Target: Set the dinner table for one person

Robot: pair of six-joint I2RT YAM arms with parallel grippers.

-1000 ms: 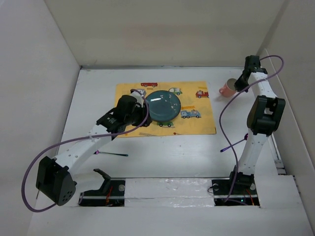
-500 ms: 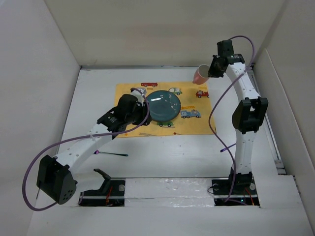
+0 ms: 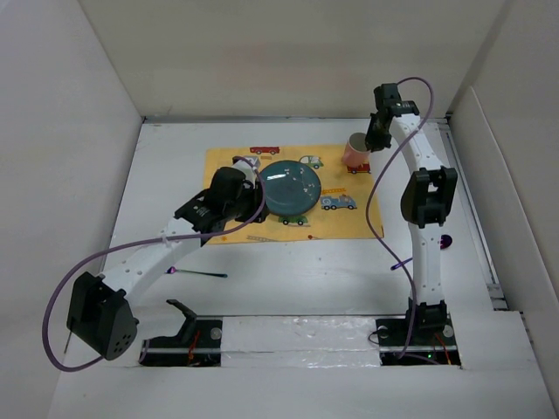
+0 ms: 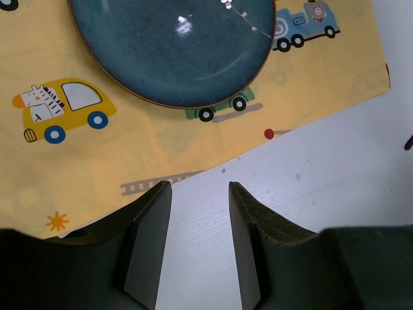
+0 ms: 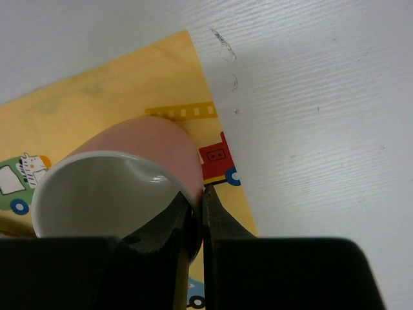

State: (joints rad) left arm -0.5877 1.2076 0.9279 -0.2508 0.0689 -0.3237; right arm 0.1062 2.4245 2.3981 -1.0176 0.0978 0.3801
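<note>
The white dinner table carries a yellow car-print placemat with a dark teal plate on it. My right gripper is shut on the wall of a pink cup, one finger inside the rim and one outside. The cup stands upright on the placemat's far right corner. My left gripper is open and empty, at the plate's left side above the placemat.
A purple-handled utensil lies on the table in front of the placemat. More purple cutlery lies at the right, beside the right arm. White walls close in the table at the back and on both sides.
My right arm has swung left with the pink cup, from the table's far right to the placemat's far right corner. The left arm has barely moved.
</note>
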